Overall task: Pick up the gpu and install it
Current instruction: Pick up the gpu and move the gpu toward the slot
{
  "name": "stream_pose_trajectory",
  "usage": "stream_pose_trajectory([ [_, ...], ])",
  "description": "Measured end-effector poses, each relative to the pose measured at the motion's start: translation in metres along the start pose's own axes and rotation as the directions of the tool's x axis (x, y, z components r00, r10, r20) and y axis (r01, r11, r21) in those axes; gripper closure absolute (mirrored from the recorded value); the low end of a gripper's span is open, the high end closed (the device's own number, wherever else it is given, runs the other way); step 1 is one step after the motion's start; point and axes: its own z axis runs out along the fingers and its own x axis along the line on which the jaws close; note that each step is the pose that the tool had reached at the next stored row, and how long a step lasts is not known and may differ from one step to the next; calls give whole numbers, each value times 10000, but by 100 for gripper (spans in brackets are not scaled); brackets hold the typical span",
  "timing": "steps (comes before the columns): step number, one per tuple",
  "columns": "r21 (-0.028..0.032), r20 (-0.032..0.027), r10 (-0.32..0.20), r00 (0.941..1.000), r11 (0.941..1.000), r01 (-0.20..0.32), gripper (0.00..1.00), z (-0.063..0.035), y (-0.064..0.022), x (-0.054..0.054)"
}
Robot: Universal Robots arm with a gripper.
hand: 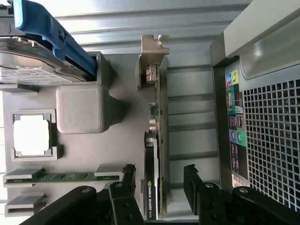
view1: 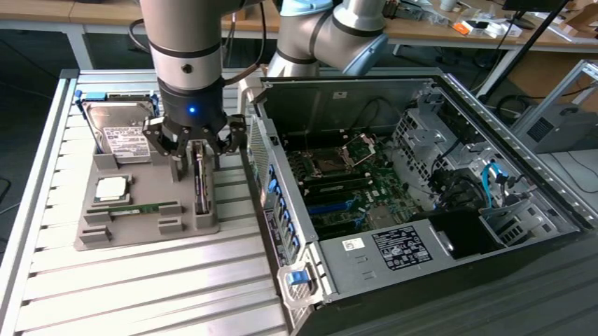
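The gripper (view1: 198, 155) stood wide open directly over the gpu (view1: 201, 187), its fingers (hand: 190, 178) straddling the card with a gap at each face, and it held nothing. The gpu stood on edge in its slot in the grey tray (view1: 140, 234) on the tabletop (view1: 140, 294), on the tray's side nearest the open computer case (view1: 421, 175). The hard drive (view1: 126, 136) and RAM stick (view1: 140, 208) occupied other slots in the tray.
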Motion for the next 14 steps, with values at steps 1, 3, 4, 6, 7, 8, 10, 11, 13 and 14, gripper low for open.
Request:
stream_pose_trajectory([
  [1,1,-1,0,10000,10000,0,46,8,7,3],
  [3,1,-1,-1,10000,10000,1,46,33,33,11],
  [4,1,-1,-1,10000,10000,1,46,40,44,13],
  [6,1,-1,0,10000,10000,0,46,57,69,16],
  [7,1,-1,-1,10000,10000,1,46,66,80,17],
  [8,0,0,-1,10000,10000,1,46,76,89,19],
  [10,1,0,-1,10000,10000,1,46,96,104,21],
  [11,1,-1,-1,10000,10000,1,46,108,112,22],
  [13,2,-2,-1,10000,10000,1,46,127,124,24],
  [14,1,-1,0,10000,10000,0,46,136,130,25],
])
